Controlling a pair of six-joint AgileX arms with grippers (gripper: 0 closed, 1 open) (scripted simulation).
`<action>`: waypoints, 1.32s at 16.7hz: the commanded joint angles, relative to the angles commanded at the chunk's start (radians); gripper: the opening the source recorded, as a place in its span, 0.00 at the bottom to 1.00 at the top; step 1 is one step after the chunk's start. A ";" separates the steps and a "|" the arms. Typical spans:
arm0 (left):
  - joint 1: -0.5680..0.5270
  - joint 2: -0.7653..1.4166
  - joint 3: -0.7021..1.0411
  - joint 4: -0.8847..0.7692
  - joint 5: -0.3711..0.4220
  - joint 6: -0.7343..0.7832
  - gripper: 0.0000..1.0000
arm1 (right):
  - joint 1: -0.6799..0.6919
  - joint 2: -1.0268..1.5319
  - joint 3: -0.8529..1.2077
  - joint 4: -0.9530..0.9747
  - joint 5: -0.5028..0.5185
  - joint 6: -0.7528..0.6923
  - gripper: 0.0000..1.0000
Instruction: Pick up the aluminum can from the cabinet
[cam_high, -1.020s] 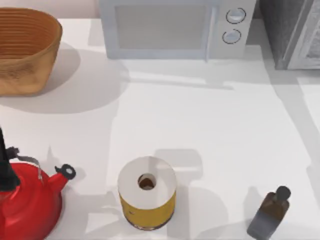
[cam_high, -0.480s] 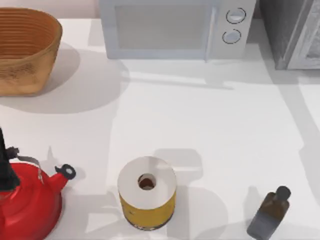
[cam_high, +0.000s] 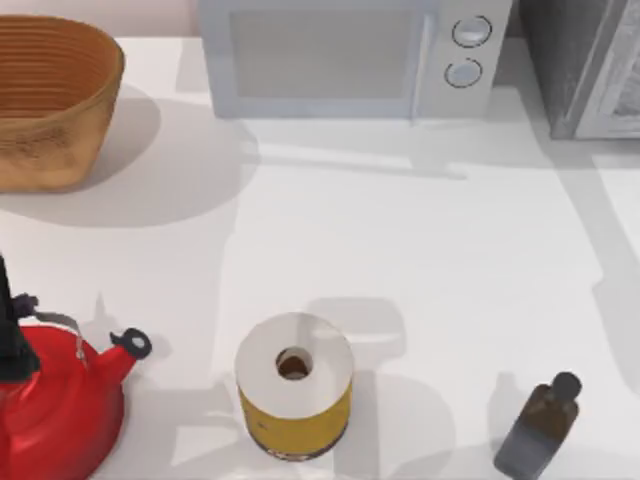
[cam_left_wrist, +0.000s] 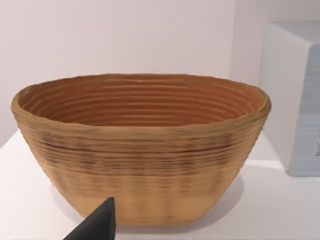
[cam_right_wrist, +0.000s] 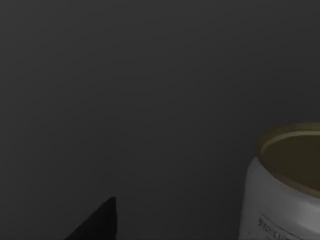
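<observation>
The aluminum can (cam_right_wrist: 287, 185) stands upright inside a dark space in the right wrist view, with a white body, a printed label and a yellowish recessed top. My right gripper (cam_right_wrist: 97, 224) shows as a dark tip near the can, apart from it. The cabinet (cam_high: 590, 65), dark grey and speckled with a light grey door panel, stands at the table's back right corner. My left gripper (cam_left_wrist: 95, 226) hangs in front of a woven basket (cam_left_wrist: 140, 150), and a dark piece of the left arm (cam_high: 8, 330) sits at the left edge above a red kettle.
A pale grey microwave (cam_high: 350, 55) with two knobs stands at the back middle, and the basket (cam_high: 50, 100) at the back left. Near the front are the red kettle (cam_high: 55, 410), a yellow roll with a white holed top (cam_high: 295, 385) and a dark brown bottle (cam_high: 540, 425).
The shadow along the table's right edge has shifted slightly. The kettle, roll, bottle and basket have not moved.
</observation>
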 joint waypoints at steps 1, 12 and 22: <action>0.000 0.000 0.000 0.000 0.000 0.000 1.00 | 0.000 0.000 0.000 0.000 0.000 0.000 0.85; 0.000 0.000 0.000 0.000 0.000 0.000 1.00 | 0.000 0.000 0.000 0.000 0.000 0.000 0.02; 0.000 0.000 0.000 0.000 0.000 0.000 1.00 | 0.002 -0.003 -0.001 -0.002 0.001 0.001 0.00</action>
